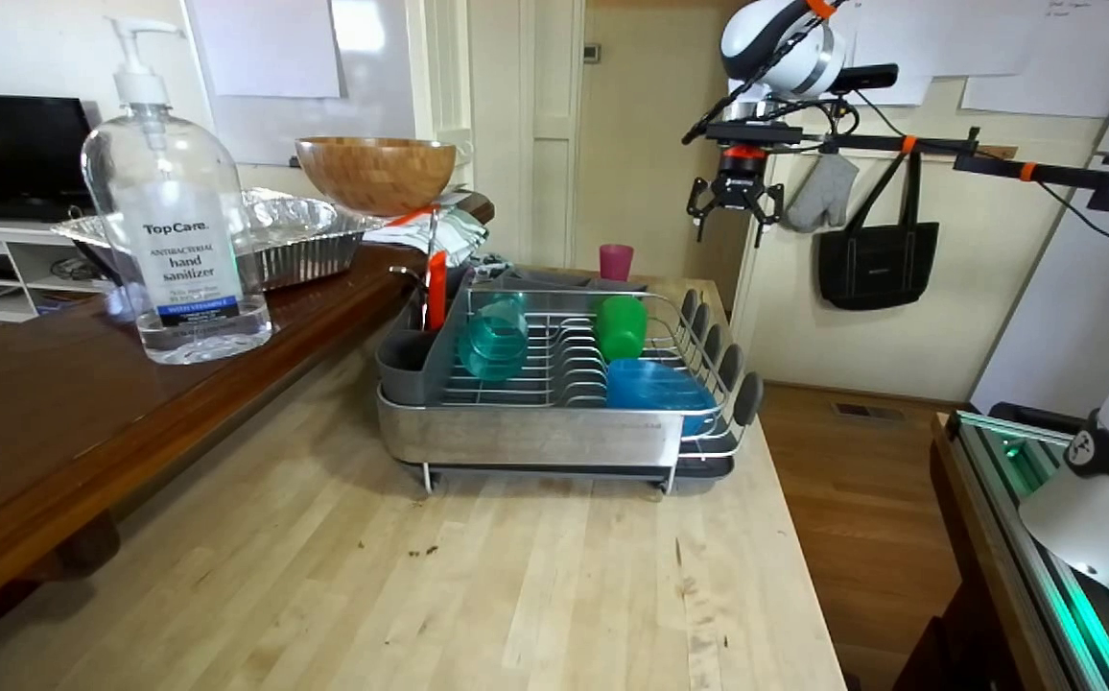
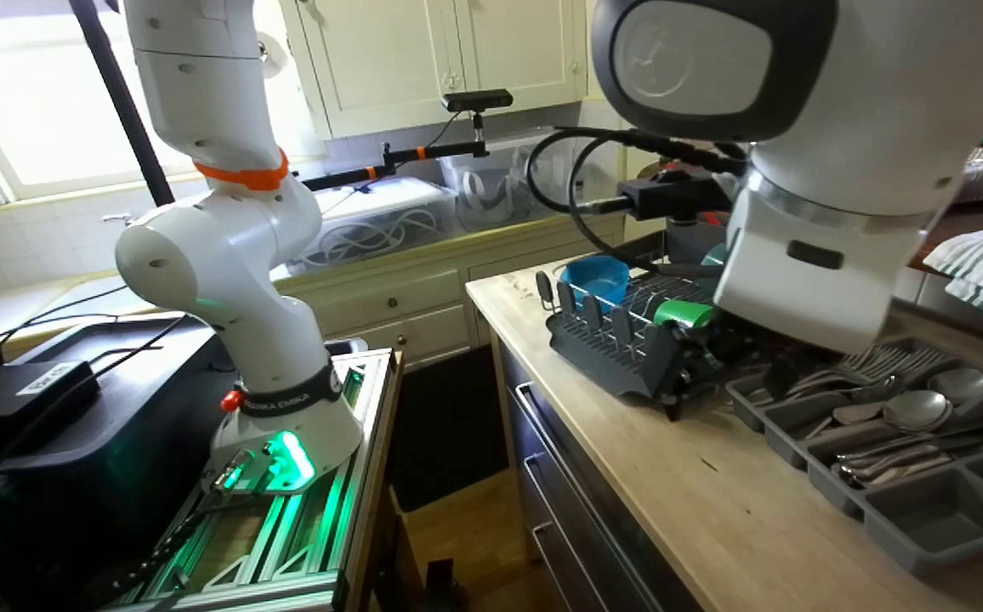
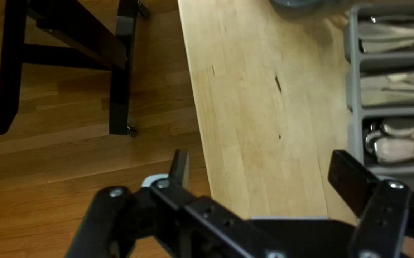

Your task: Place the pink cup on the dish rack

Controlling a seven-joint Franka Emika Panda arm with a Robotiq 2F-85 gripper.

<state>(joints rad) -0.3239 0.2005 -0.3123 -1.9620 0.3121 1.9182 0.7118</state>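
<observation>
Black fingers [image 3: 348,179] stand wide apart, empty. A magenta-pink plastic cup [image 1: 616,262] stands beyond the silver metal-wire dish rack [image 1: 535,438].

In an exterior view you have the pink cup [image 1: 616,263], small and plain, beyond the dish rack [image 1: 530,437]; it seems upright, though you can't make out its foot. The dish rack, rectangular silver wire with a dark grey tray base, stands on the wooden counter [image 1: 554,595].
</observation>
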